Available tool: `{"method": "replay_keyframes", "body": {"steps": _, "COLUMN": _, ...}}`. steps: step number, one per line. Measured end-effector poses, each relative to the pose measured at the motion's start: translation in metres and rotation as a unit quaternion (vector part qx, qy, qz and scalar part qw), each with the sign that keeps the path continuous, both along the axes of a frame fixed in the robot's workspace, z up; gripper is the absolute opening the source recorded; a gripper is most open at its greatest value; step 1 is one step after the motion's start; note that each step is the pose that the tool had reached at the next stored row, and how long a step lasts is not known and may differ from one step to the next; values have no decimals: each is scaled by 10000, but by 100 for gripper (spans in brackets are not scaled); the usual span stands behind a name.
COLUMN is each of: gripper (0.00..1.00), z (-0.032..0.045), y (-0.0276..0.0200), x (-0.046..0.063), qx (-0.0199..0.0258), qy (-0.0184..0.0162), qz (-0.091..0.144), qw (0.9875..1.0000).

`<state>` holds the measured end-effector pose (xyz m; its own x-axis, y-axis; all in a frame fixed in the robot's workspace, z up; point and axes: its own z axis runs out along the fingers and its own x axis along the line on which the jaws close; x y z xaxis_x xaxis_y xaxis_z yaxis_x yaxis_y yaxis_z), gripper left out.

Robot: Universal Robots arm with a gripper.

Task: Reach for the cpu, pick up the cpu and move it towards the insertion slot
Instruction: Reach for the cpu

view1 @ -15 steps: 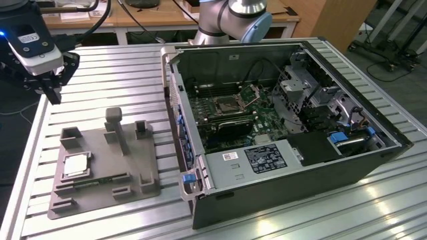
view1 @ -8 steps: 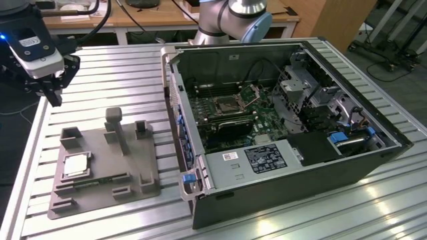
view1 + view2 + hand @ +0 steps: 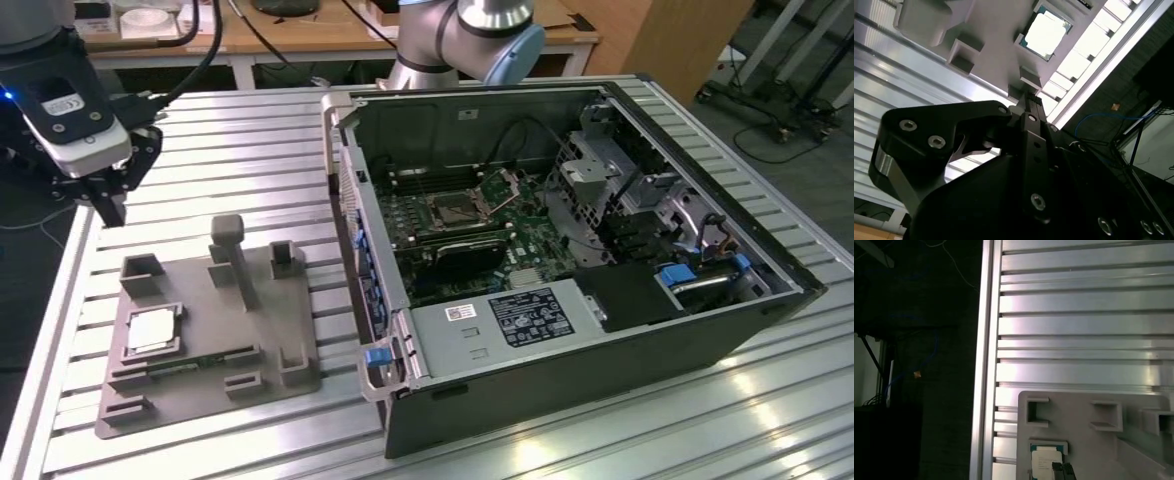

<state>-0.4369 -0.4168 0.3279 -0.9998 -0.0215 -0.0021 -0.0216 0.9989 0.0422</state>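
Currently the small square silver-topped cpu (image 3: 151,331) lies in a recess of the grey plastic fixture (image 3: 274,340), well apart from the silver-framed insertion slot (image 3: 454,208) inside the open black computer case (image 3: 601,370). The black gripper (image 3: 112,212) hovers near the fixture, off the cpu; it is clenched shut on nothing.

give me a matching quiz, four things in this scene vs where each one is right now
1 cpu
2 slot
3 hand
4 fixture

a inside the open case
b flat on the table, beside the case
c in a fixture recess
d up by the table's edge, apart from the cpu

Pairs: 1-c, 2-a, 3-d, 4-b
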Motion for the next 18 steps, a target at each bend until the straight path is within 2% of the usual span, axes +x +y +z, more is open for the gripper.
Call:
{"method": "replay_keyframes", "body": {"steps": 7, "gripper": 11, "z": -83, "y": -155, "x": -8, "qx": 64, "qy": -3, "qz": 13, "qw": 10000}}
{"method": "replay_keyframes", "body": {"steps": 18, "gripper": 11, "z": -114, "y": -172, "x": -10, "qx": 68, "qy": -5, "qz": 15, "qw": 10000}}
